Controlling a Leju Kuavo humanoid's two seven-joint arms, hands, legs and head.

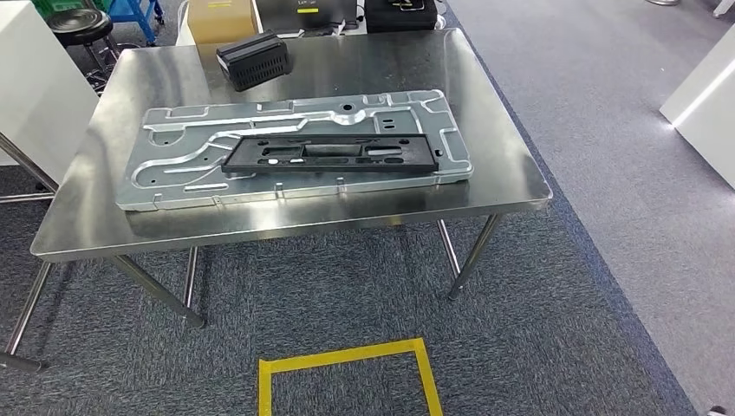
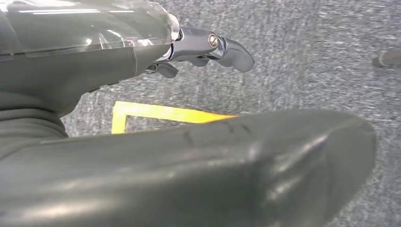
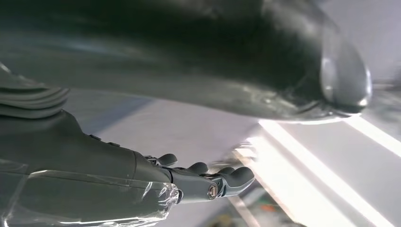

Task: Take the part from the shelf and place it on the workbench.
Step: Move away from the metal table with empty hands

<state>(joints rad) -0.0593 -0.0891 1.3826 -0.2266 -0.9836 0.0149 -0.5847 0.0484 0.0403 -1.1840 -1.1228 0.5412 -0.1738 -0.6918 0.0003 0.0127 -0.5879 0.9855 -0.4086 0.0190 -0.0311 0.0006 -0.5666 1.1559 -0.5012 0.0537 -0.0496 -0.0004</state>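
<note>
One black rectangular part lies flat on one large stamped metal plate in the middle of the steel workbench, one black box behind them, while the left hand and the right hand each grasp nothing, fingers extended and relaxed.

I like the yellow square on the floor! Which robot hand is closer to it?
Left, it seems. The left hand hangs by a corner of the yellow square; the right hand points towards brightly lit white shelving.
</note>
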